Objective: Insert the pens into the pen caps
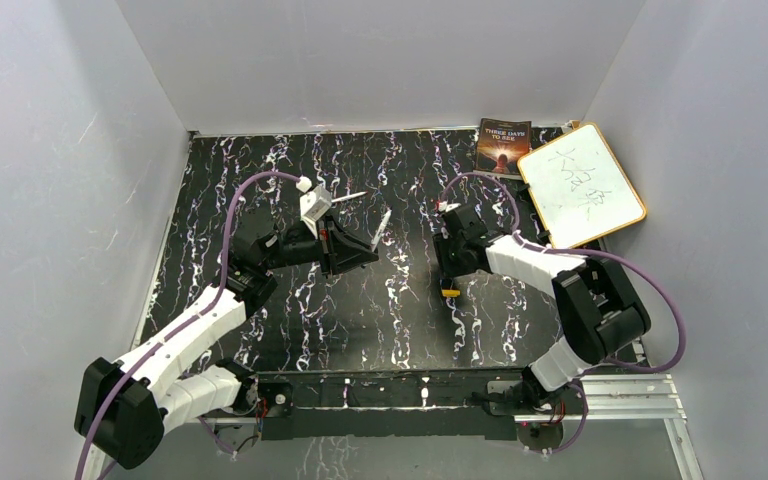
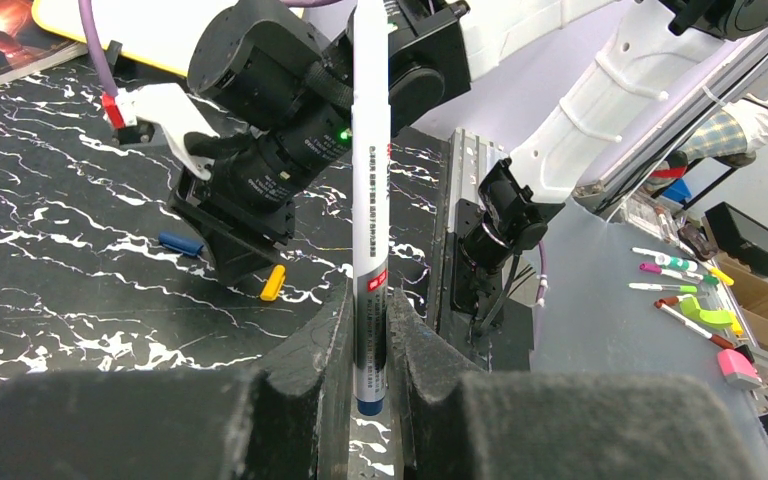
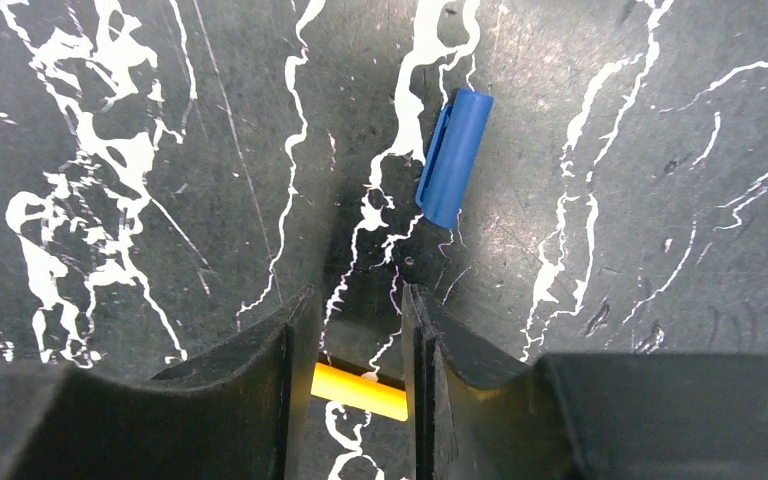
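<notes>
My left gripper (image 1: 365,252) (image 2: 370,300) is shut on a white pen (image 2: 370,170) with a blue end, held off the table; the pen also shows in the top view (image 1: 381,228). A second thin white pen (image 1: 350,196) lies behind the left wrist. My right gripper (image 1: 448,274) (image 3: 358,300) hangs narrowly open over the table. An orange-yellow cap (image 3: 360,391) (image 1: 450,291) (image 2: 273,282) lies crosswise on the table under its fingers. A blue cap (image 3: 454,157) (image 2: 180,243) lies just beyond its fingertips. The green cap and the third pen are out of view.
A whiteboard (image 1: 582,185) and a book (image 1: 503,145) lie at the back right corner. Grey walls close in the table on three sides. The metal rail (image 1: 620,395) runs along the near edge. Loose markers (image 2: 680,280) lie off the table.
</notes>
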Robot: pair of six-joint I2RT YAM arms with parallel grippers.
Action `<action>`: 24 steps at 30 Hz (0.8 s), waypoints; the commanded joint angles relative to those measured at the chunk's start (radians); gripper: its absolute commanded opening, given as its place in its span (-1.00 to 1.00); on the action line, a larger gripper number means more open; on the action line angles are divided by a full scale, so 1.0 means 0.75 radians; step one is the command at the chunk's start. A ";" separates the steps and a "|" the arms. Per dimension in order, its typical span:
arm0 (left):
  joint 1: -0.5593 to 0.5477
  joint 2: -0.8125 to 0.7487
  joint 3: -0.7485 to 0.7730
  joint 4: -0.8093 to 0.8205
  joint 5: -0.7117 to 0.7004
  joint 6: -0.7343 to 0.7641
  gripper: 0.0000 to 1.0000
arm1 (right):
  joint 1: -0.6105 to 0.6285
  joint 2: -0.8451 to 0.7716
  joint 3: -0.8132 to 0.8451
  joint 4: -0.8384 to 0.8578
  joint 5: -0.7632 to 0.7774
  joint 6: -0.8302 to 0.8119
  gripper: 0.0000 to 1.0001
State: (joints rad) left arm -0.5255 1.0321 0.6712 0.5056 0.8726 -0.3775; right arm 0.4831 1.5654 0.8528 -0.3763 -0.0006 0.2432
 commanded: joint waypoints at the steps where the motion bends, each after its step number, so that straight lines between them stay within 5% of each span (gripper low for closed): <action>1: 0.006 -0.043 -0.005 0.010 0.009 0.018 -1.00 | -0.002 -0.136 0.059 0.080 0.053 0.046 -0.28; 10: 0.005 -0.025 0.024 0.008 0.023 0.023 -1.00 | -0.090 -0.100 0.242 0.132 0.171 0.067 -0.07; 24: 0.005 -0.064 0.005 -0.033 -0.002 0.041 -1.00 | -0.090 0.135 0.172 0.156 0.172 0.069 -0.31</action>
State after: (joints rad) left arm -0.5255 1.0042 0.6712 0.4702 0.8711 -0.3584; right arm 0.4122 1.6508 1.0016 -0.3099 0.1074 0.2886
